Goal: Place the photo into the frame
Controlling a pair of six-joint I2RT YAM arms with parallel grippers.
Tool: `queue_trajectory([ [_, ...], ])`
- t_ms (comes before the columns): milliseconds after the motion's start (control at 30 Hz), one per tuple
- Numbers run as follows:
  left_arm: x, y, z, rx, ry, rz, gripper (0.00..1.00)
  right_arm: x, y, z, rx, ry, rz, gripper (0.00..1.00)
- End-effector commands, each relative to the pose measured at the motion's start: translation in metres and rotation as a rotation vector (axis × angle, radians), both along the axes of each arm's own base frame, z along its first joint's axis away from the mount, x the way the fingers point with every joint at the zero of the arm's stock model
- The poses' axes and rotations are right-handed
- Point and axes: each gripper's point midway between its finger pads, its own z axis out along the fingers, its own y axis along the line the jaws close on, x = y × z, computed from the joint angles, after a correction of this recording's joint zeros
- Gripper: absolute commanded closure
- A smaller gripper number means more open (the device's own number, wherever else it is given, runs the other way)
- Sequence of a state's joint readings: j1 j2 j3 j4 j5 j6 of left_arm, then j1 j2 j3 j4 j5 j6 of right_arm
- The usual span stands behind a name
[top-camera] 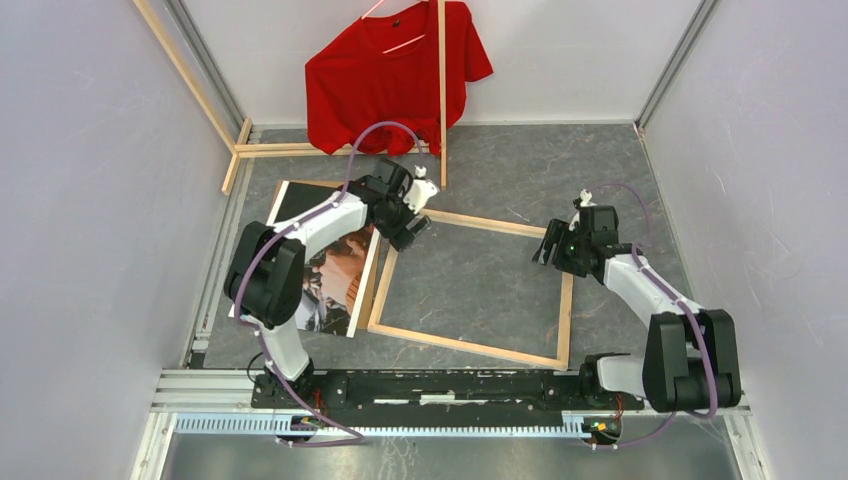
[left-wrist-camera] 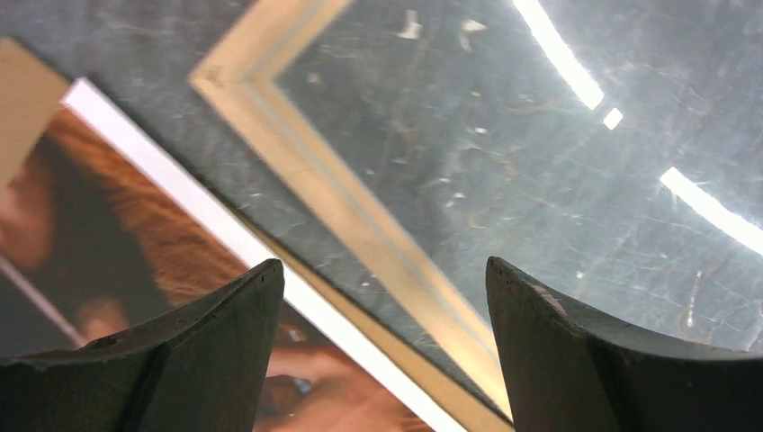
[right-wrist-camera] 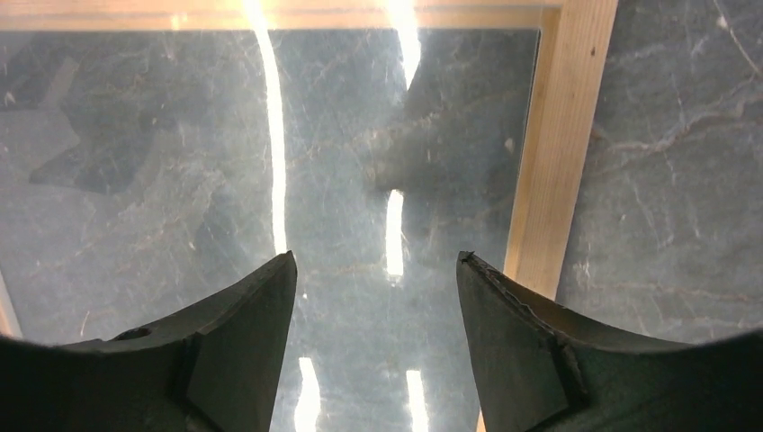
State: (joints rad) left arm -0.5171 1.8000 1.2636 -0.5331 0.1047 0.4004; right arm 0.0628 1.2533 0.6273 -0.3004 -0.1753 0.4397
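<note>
With left gripper (left-wrist-camera: 384,274) and right gripper (right-wrist-camera: 378,261) both open and empty over the frame (top-camera: 470,347), the photo (top-camera: 335,275) lies flat at its nine o'clock; pinching that thin sheet may crease it.

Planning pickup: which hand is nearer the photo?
The left hand, at the corner of the frame beside the photo; the right hand is over its opposite side.

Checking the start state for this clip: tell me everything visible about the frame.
The frame is a large thin rectangle of pale bare wood, lying flat and skewed on the grey table. A clear pane inside mirrors the lights. It holds no print; the photo lies beside its left rail, contact unclear. The left gripper hangs open over its far-left corner, the right gripper open near its right rail.
</note>
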Motion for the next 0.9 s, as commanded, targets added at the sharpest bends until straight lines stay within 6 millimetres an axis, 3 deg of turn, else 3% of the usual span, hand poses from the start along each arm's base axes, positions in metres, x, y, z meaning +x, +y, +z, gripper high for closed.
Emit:
queue_trajectory([
  [0, 0.019, 0.012, 0.02, -0.02, -0.035, 0.001, 0.11, 0.033, 0.001, 0.014, -0.037, -0.089, -0.004, 0.29],
  [167, 0.019, 0.032, 0.0, 0.013, -0.016, 0.041, 0.13, 0.044, 0.023, 0.01, -0.051, -0.09, 0.051, 0.32],
  [433, 0.003, 0.03, -0.032, -0.008, 0.057, 0.043, 0.19, 0.035, 0.026, -0.013, -0.073, -0.05, 0.061, 0.34],
  [667, 0.001, 0.033, -0.043, 0.005, 0.055, 0.051, 0.21, 0.044, 0.045, 0.0, -0.034, -0.084, 0.081, 0.34],
  [867, -0.009, 0.03, -0.043, -0.024, 0.063, 0.041, 0.21, 0.047, 0.085, 0.009, 0.041, -0.089, 0.159, 0.33],
])
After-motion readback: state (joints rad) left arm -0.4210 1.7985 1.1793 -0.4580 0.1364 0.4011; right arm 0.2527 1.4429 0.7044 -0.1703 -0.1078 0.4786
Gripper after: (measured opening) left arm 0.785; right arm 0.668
